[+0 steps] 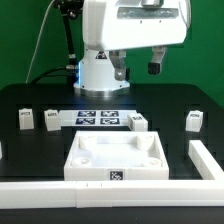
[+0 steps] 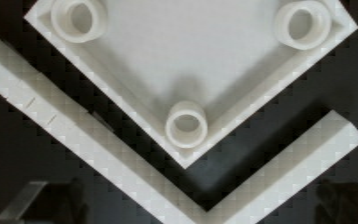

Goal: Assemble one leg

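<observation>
The black surface (image 1: 30, 150) fills most of the exterior view, and the white arm (image 1: 130, 25) rises at its far side. A square white panel (image 1: 112, 153) lies flat near the front, close to a long white rail (image 1: 60, 194) that turns a corner at the exterior view's right. Behind the panel lies the marker board (image 1: 98, 118).

The claw (image 1: 137, 72) hangs above the panel with its jaws wide apart, gripping nothing (the wrist view shows a dark finger (image 2: 43, 200) at each side). That view looks down on three round sockets (image 2: 188, 125) in the panel.

Four small pegs stand on the surface, well apart from the claw. One leg (image 1: 138, 121) is just beside the marker board. Another is further toward the exterior view's right, and two are toward its left.
</observation>
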`<state>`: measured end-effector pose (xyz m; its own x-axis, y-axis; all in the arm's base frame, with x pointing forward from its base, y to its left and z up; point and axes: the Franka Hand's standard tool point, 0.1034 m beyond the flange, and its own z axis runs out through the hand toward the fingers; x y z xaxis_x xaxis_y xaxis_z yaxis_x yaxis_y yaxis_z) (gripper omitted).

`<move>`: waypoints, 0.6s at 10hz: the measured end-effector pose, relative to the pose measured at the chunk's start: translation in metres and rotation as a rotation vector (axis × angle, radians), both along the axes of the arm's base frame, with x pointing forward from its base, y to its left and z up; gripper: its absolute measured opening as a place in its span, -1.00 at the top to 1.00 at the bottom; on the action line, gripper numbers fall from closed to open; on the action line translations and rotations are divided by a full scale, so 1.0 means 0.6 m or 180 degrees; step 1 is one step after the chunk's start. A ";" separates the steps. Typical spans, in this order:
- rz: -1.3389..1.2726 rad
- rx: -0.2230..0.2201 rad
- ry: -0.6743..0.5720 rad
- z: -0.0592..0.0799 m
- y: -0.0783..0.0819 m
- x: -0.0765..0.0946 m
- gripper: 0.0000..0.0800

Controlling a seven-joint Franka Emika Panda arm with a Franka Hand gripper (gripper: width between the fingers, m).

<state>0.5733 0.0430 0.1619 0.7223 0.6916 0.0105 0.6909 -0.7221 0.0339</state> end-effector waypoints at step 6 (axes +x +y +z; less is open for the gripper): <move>0.1065 -0.0020 0.0041 -0.040 -0.002 -0.046 -0.63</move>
<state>0.5458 0.0416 0.1380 0.4552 0.8904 -0.0022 0.8901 -0.4549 0.0272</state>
